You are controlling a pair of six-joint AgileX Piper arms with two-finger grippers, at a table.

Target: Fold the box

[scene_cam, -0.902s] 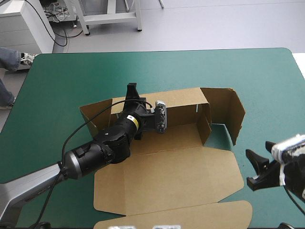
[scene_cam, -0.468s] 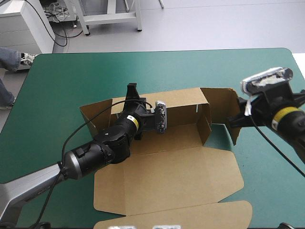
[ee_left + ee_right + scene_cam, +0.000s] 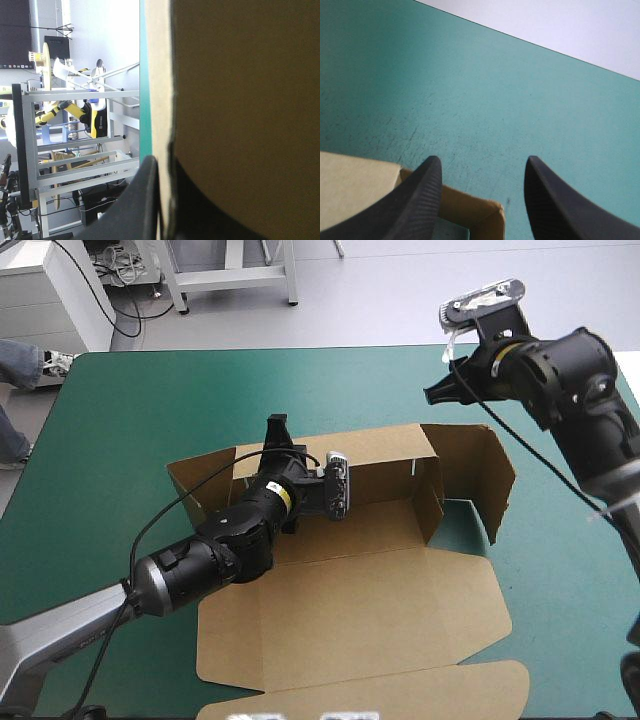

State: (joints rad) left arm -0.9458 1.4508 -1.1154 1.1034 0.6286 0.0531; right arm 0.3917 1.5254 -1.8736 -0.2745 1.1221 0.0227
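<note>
Teal-green cover | brown box mid-table, part-built: back and end walls up, right flap angled outward, lid flat toward near edge | left gripper clamped on back wall | right gripper half open, above box's far-right corner

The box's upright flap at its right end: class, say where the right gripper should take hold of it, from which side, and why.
Grip the flap at its free top edge, coming down from above with the open right gripper, jaws astride the board. It stands upright with bare table on its outer side, and the left gripper holds the box's far wall, probably steadying it.
</note>
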